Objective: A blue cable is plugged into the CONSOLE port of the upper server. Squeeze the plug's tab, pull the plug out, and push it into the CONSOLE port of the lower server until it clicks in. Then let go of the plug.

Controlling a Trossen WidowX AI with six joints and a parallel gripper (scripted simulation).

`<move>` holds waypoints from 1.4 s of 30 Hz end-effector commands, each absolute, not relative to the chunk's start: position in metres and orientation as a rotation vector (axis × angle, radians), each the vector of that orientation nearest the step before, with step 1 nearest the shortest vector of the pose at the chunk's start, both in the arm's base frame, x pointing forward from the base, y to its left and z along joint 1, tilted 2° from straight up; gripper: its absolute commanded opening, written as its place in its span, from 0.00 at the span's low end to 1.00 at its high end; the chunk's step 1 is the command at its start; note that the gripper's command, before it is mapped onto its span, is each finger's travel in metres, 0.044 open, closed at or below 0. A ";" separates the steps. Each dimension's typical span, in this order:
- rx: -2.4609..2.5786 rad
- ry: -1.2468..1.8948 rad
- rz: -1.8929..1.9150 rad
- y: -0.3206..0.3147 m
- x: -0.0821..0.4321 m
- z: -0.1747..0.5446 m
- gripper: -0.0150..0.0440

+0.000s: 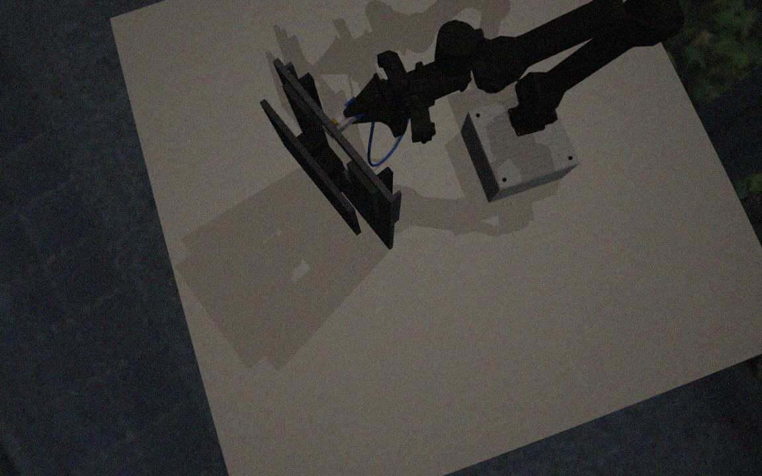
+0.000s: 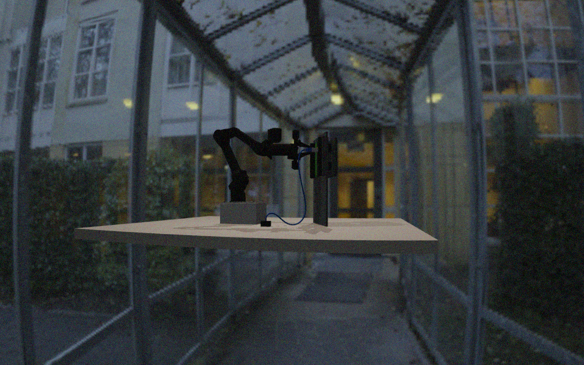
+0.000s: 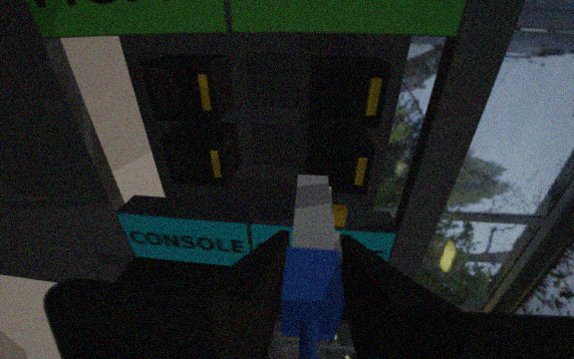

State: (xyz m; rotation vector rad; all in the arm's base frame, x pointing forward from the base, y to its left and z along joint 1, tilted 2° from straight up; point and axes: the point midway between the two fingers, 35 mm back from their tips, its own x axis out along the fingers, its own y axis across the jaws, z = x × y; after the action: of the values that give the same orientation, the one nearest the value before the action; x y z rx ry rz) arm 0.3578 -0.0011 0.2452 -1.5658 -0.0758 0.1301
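The hand [image 1: 352, 113] [image 2: 311, 148] [image 3: 313, 241] is clamped on the plug [image 3: 313, 279]. The cable [image 1: 376, 164] [image 2: 304, 195] [image 3: 309, 344] hangs from the plug to the surface [image 1: 490, 331] [image 2: 257, 239]. A CONSOLE label [image 3: 187, 240] faces the wrist view.

blue cable plug [image 3: 313, 284] with pale front, held in jaws, ports ahead

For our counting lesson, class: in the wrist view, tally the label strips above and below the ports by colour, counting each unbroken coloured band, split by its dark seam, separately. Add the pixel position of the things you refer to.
Green [image 3: 347, 17]: 2
Teal [image 3: 182, 239]: 2
Total: 4
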 end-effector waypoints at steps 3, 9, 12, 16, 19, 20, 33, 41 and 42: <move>-1.571 -0.091 0.118 -0.003 0.354 0.251 0.25; -1.571 -0.090 0.118 -0.005 0.352 0.251 0.25; -1.572 -0.090 0.118 -0.006 0.351 0.251 0.25; -1.572 -0.090 0.118 -0.007 0.349 0.251 0.25; -1.572 -0.090 0.118 -0.008 0.348 0.251 0.25; -1.572 -0.090 0.118 -0.009 0.348 0.251 0.25; -1.572 -0.090 0.118 -0.013 0.343 0.251 0.25; -1.572 -0.090 0.118 -0.016 0.341 0.251 0.25; -1.572 -0.090 0.118 -0.016 0.340 0.251 0.25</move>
State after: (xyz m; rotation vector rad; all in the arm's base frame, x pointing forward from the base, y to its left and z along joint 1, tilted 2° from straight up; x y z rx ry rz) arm 0.3431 -0.0155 0.2457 -1.5646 -0.0753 0.1304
